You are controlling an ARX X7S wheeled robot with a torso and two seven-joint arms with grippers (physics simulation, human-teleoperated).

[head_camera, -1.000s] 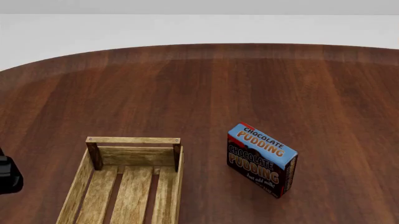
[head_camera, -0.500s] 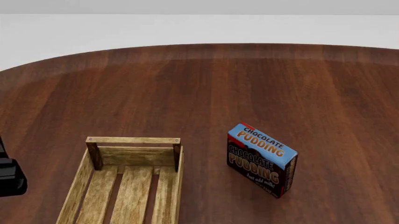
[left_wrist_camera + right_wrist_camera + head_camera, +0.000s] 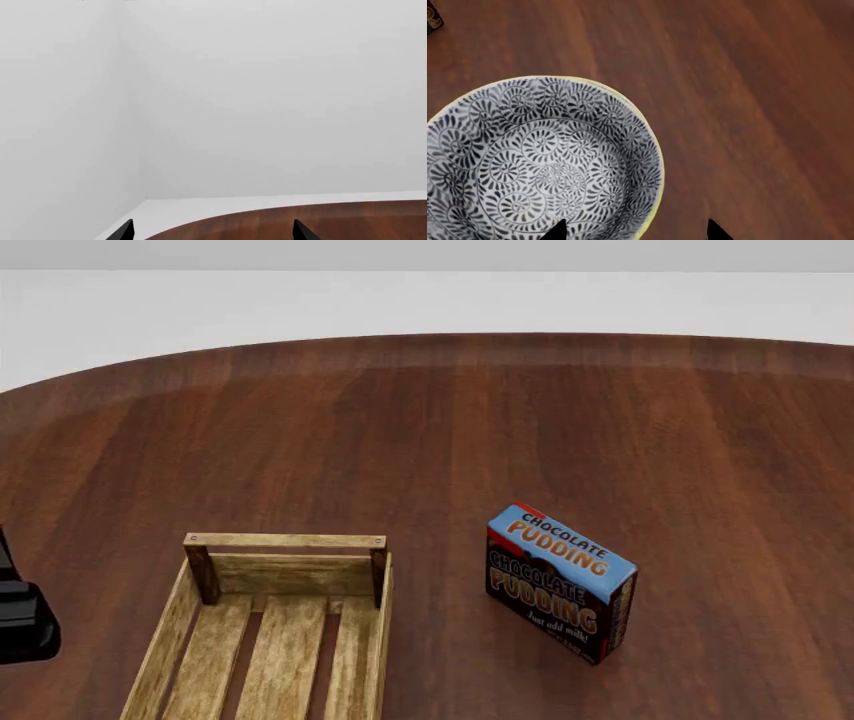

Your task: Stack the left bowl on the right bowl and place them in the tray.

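The tray (image 3: 274,630) is sitting near the front edge of the counter (image 3: 441,430), left of the middle, and its slatted bottom is showing bare: no bowl is lying in it. The chocolate pudding box (image 3: 561,582) is standing tilted on the counter just to the tray's right, apart from it.

Neither bowl is appearing in the head view. The right wrist view is showing one patterned bowl (image 3: 540,160), white with dark spiral motifs and a pale yellow rim, resting upright on the wood with nothing stacked inside it. Which of the two bowls this is cannot be told for certain, though it is lying under the right arm. The right gripper (image 3: 634,231) is hovering over the bowl's rim with its fingers spread apart, one tip over the bowl's inside and one outside the rim, gripping nothing.

The left gripper (image 3: 212,232) is pointing out over the counter's far edge toward the blank wall, its fingers also spread and holding nothing.

As a judgement, the task is looking barely begun: no stacking is done, nothing is in the tray, and both the stack and the placing are remaining.
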